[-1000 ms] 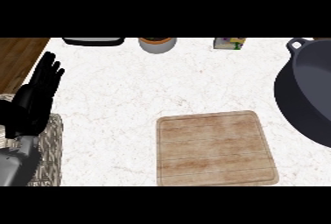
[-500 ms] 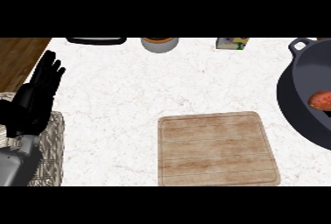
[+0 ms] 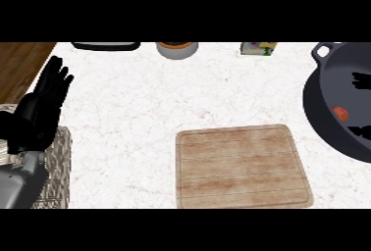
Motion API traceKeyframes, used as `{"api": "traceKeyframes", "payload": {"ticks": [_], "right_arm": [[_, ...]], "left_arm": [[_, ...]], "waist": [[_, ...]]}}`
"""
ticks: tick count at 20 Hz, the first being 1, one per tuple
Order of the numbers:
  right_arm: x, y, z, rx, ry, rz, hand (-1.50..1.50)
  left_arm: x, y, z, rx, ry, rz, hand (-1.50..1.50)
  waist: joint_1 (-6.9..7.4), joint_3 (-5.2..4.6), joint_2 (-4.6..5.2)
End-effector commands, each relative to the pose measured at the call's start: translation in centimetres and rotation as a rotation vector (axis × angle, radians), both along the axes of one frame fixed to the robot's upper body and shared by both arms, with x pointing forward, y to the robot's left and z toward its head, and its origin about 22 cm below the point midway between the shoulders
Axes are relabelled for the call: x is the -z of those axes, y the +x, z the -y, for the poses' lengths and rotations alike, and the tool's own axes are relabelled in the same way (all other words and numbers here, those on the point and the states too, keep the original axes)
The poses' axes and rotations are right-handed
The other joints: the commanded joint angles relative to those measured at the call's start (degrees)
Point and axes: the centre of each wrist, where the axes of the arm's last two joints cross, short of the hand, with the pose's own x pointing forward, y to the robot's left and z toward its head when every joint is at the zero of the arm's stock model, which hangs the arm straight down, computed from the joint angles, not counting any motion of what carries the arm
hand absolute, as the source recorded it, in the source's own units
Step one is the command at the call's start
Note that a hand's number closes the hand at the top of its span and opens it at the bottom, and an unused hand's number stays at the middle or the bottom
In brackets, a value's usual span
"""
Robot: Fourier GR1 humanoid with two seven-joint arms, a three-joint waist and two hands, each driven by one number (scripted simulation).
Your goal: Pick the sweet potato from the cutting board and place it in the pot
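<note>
The wooden cutting board (image 3: 243,166) lies bare at the lower middle of the counter. The sweet potato (image 3: 340,113), a small orange-red piece, lies inside the dark pot (image 3: 319,105) at the right edge. Only black fingertips of my right hand (image 3: 362,78) show over the pot, at the frame's right border. They are spread above and below the sweet potato and do not touch it. My left hand (image 3: 43,105) rests open at the left edge, fingers up, far from the board.
A grey cup (image 3: 177,49), a dark tray (image 3: 106,45) and a small box (image 3: 258,48) stand along the back edge. A woven mat (image 3: 59,166) lies under my left forearm. Brown wood (image 3: 22,63) shows at the far left.
The sweet potato came into view in the pot at the right border and now sits further left inside it. Right-hand fingertips now show over the pot. The left hand has not moved.
</note>
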Motion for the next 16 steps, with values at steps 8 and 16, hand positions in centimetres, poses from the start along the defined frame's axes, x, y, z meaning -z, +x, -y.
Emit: {"api": "traceKeyframes", "payload": {"ticks": [8,16], "right_arm": [[-2.3,-2.3,4.8,-0.005,0.437,0.045,-1.50],[-5.4,-4.8,8.3,0.015,0.457,0.045,-1.50]], "left_arm": [[0.3,0.2,-0.1,-0.003,-0.054,-0.022,0.00],[1.1,-0.2,1.1,0.000,-0.071,-0.014,0.00]], "waist": [[-0.81,-0.50,0.91],[-0.93,-0.30,1.23]]}}
